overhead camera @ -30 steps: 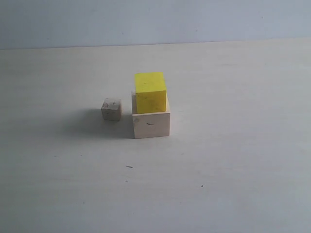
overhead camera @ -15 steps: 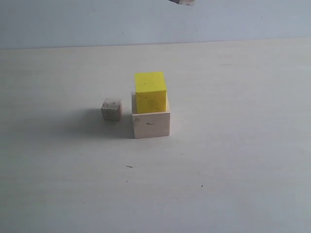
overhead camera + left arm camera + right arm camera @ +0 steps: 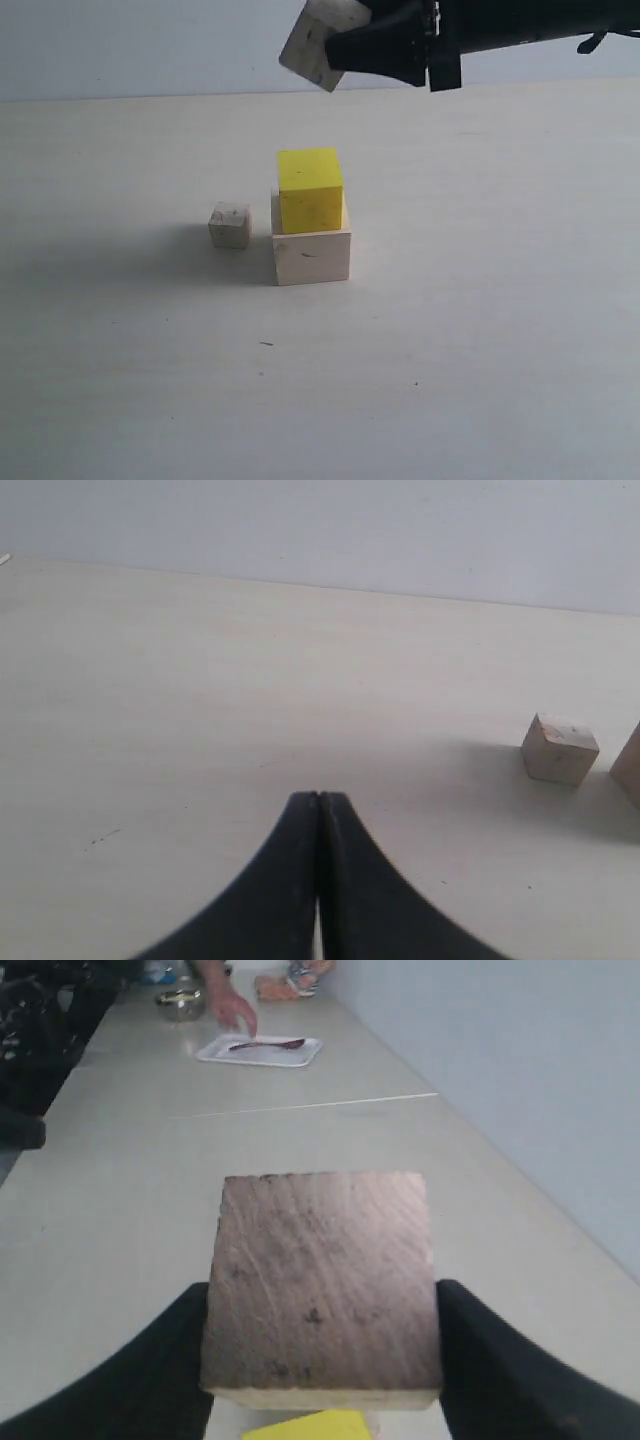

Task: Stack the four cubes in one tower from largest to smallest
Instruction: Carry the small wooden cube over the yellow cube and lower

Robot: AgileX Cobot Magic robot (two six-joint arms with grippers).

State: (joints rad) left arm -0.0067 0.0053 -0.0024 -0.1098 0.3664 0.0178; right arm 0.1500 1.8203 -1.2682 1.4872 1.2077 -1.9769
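A small pale wooden cube point(image 3: 318, 42), judged light, rigid and best held by opposite faces, is gripped by the right fingers point(image 3: 490, 1360) above the yellow cube point(image 3: 309, 190); the left fingers point(image 3: 285, 890) are closed, empty.

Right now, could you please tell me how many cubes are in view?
4. The large pale cube sits on the table, the yellow cube on it, a small cube beside it, another cube in the raised right tool.
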